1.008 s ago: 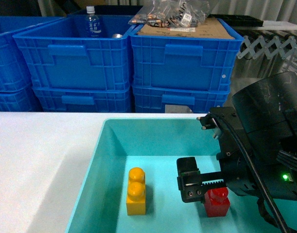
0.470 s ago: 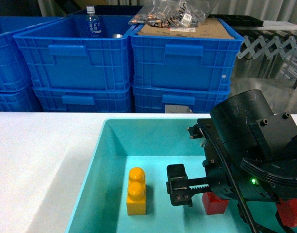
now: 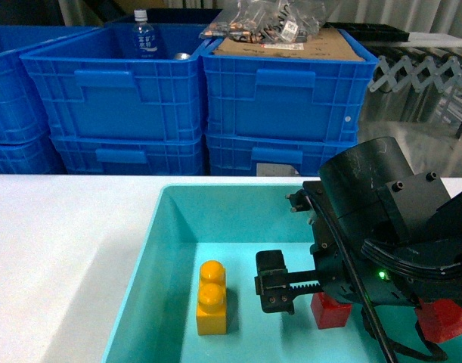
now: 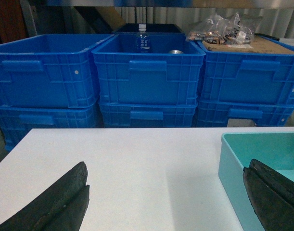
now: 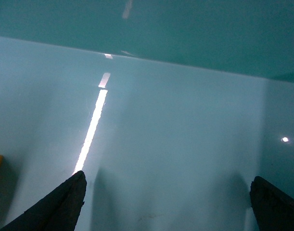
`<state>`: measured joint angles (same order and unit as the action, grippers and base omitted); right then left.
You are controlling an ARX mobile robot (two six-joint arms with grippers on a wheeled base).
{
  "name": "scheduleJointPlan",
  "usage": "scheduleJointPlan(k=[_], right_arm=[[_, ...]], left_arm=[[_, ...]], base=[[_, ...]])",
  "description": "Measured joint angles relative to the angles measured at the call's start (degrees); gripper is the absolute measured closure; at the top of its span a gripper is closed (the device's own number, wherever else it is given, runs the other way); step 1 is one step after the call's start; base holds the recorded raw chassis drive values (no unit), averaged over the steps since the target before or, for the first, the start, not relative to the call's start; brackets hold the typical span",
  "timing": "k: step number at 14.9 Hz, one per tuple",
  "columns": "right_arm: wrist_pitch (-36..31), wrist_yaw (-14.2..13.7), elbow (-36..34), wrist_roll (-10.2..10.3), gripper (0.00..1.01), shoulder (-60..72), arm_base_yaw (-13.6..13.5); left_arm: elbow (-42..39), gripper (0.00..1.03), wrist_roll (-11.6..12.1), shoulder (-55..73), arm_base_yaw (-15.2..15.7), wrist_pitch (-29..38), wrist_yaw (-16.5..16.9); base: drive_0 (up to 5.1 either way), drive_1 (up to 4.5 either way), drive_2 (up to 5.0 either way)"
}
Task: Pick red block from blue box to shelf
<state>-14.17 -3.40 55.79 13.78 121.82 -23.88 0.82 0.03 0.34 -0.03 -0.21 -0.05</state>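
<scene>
Right gripper (image 3: pixel 291 290) was spread wide and empty inside blue box (image 3: pixel 170 227); red block (image 3: pixel 333 310) sat on its near side. I judged it needed recentring before closing

We see stacked dark blue crates (image 3: pixel 193 106) behind a white table (image 3: pixel 57 249). One crate holds a bottle (image 3: pixel 144 34); a yellow brick (image 3: pixel 212 298) lies nearer.

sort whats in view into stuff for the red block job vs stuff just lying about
For the job:
red block
blue box
right gripper

Just lying about:
orange-yellow brick
blue ribbed crates
water bottle
bagged parts
left gripper
</scene>
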Motion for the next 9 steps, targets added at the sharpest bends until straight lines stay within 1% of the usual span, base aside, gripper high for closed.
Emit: scheduleJointPlan(k=[1,2,6,8,9], right_arm=[[0.0,0.0,0.0,-0.02,0.03,-0.02,0.04],[0.0,0.07,0.0,-0.04,0.08,-0.02,0.28],[-0.63,-0.04,-0.17,-0.81,0.52,0.0,0.39],[-0.48,-0.72,-0.26,-1.38,0.73,0.0,0.85],[-0.46,-0.46,-0.26,-1.4,0.76,0.0,1.14]], left_arm=[[0.0,0.05,0.0,0.0,0.0,0.0,0.0],[0.0,0.05,0.0,0.0,0.0,0.0,0.0],[0.0,0.05,0.0,0.0,0.0,0.0,0.0],[0.0,0.05,0.0,0.0,0.0,0.0,0.0],[0.0,0.05,0.0,0.0,0.0,0.0,-0.02]], base=[[0.0,0.0,0.0],[0.0,0.0,0.0],[0.0,0.0,0.0],[0.0,0.0,0.0],[0.0,0.0,0.0]])
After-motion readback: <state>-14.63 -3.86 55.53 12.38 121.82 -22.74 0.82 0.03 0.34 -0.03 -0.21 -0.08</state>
